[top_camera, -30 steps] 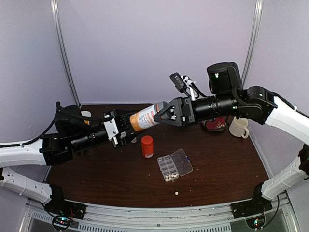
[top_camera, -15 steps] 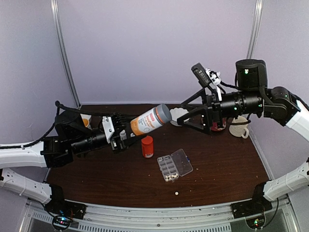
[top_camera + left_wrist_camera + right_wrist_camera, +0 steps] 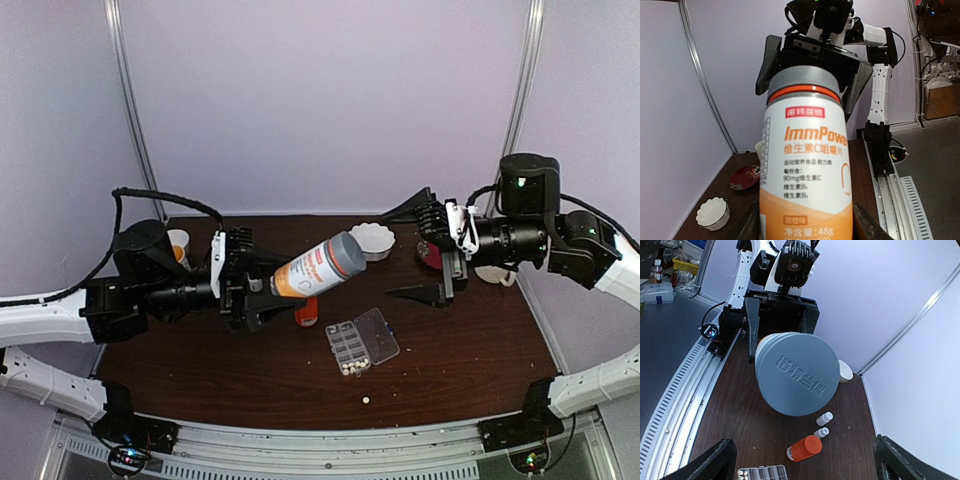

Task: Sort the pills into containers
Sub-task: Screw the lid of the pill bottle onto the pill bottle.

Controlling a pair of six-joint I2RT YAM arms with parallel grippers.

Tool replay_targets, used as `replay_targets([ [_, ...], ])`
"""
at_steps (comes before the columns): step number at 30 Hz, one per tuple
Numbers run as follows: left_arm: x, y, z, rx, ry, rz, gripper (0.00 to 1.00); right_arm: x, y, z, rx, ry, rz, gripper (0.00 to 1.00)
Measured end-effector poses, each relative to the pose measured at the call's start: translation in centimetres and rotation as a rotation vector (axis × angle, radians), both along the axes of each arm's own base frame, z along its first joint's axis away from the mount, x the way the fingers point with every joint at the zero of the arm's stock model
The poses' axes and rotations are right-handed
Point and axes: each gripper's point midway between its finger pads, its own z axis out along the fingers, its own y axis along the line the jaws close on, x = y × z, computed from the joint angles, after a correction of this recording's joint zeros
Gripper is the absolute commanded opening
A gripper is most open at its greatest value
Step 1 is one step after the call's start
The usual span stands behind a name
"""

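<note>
My left gripper (image 3: 262, 290) is shut on a large bottle (image 3: 312, 268) with a white-and-orange label and a grey cap, held tilted above the table. The bottle fills the left wrist view (image 3: 807, 165), between my fingers (image 3: 747, 227). My right gripper (image 3: 425, 252) is open wide and empty, a short way right of the cap (image 3: 797, 372), facing it. The clear organizer box (image 3: 360, 342) lies open on the table below, with pills (image 3: 350, 368) in its near cells. One loose pill (image 3: 366, 400) lies near the front edge. The box's corner with pills (image 3: 741, 473) shows in the right wrist view.
A small orange bottle (image 3: 806, 448) stands on the table, partly hidden in the top view, next to two tiny white bottles (image 3: 824, 418). A white fluted bowl (image 3: 372, 238), a red dish (image 3: 744, 177) and a mug (image 3: 493, 272) stand at the back right. A cup (image 3: 178, 243) stands back left.
My right gripper has let go of the grey cap, opened wide and drawn back to the right. My left gripper has kept the bottle and shifted it slightly right.
</note>
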Motion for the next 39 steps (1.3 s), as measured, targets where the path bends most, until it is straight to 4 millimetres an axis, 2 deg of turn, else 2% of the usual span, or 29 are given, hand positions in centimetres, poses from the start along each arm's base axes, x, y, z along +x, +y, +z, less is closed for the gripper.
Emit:
replay_targets([
  [7,-1.0,-0.4,-0.2,0.056,0.096,-0.067,0.0,-0.1,0.8,-0.3,-0.017,-0.167,0.049,0.95],
  [9,-1.2,-0.3,-0.2,0.063,0.113,-0.074,0.0,-0.3,0.8,-0.4,-0.019,-0.205,0.058,0.91],
  [15,-1.6,-0.3,-1.6,0.129,0.215,-0.097,0.0,-0.8,0.9,-1.1,-0.034,-0.299,0.099,0.93],
  [22,-1.9,-0.5,-1.6,0.154,0.261,-0.132,0.0,-1.3,1.2,-1.5,-0.044,-0.332,0.125,0.93],
  [29,-1.9,-1.0,-3.2,0.221,0.312,-0.159,0.0,-1.5,2.4,-2.3,-0.075,-0.348,0.159,0.85],
  [39,-1.6,-0.8,-3.7,0.239,0.332,-0.167,0.0,-2.1,2.7,-2.9,-0.1,-0.34,0.18,0.73],
])
